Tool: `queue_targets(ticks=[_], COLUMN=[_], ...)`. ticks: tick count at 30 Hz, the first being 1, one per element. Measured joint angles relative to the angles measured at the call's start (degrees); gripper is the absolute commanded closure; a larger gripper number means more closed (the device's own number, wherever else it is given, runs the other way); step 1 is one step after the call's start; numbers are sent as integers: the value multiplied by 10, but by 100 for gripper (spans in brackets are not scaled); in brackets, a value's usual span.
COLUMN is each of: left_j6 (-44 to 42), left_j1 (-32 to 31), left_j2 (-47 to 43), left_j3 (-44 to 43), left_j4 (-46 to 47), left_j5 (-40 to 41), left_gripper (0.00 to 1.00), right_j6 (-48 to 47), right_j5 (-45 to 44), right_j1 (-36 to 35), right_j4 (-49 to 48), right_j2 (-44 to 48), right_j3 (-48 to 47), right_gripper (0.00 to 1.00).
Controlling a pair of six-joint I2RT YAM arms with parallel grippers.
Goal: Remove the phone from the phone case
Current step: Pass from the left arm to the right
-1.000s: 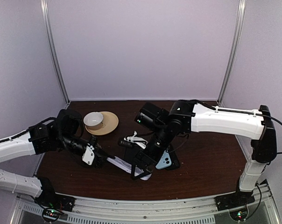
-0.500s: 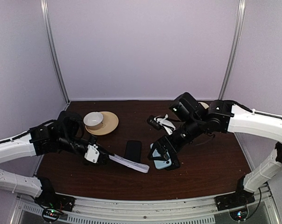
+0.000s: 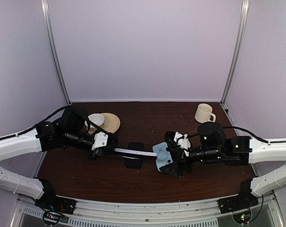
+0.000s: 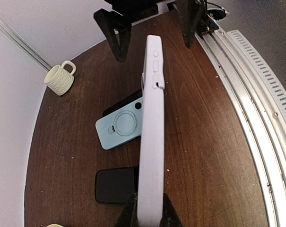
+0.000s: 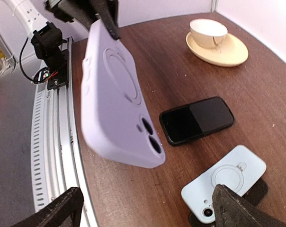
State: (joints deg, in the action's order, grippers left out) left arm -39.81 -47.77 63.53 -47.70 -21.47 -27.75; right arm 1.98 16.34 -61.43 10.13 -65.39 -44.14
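Two tools face each other along the lilac phone case [image 5: 117, 99]: the left tool [image 3: 110, 145] pinches one end, holding it edge-up above the desk [image 3: 133, 187], long axis aimed at the right tool [image 3: 174, 161], whose fingers are spread wide beyond the free end; a black phone [image 5: 197, 119] lies flat underneath

Lilac phone case [image 5: 117, 94] tilted in the air, black phone [image 5: 197, 119] lying flat, screen up, below it

The brown table [image 3: 147, 118] bears a black phone [image 3: 134, 154], light-blue case [image 3: 162, 156], cream mug [image 3: 204, 113] and saucer [image 3: 113, 124].
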Motion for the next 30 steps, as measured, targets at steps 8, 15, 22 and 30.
queue_targets(ticks=[8, 15, 22, 30], left_j6=[94, 171, 197, 216], left_j1=[24, 37, 43, 51], left_j2=[-3, -15, -17, -23], left_j3=[1, 19, 27, 35], left_j4=[56, 136, 169, 190], left_j5=[-60, -114, -135, -162], left_gripper=[100, 100, 100, 100], right_j6=[-124, -149, -141, -144], right_j5=[28, 33, 33, 31], right_j1=[-6, -9, -10, -10], right_j4=[-162, -254, -358, -393], right_j2=[7, -47, -61, -46], right_j3=[59, 46, 48, 56], right_gripper=[18, 38, 49, 85])
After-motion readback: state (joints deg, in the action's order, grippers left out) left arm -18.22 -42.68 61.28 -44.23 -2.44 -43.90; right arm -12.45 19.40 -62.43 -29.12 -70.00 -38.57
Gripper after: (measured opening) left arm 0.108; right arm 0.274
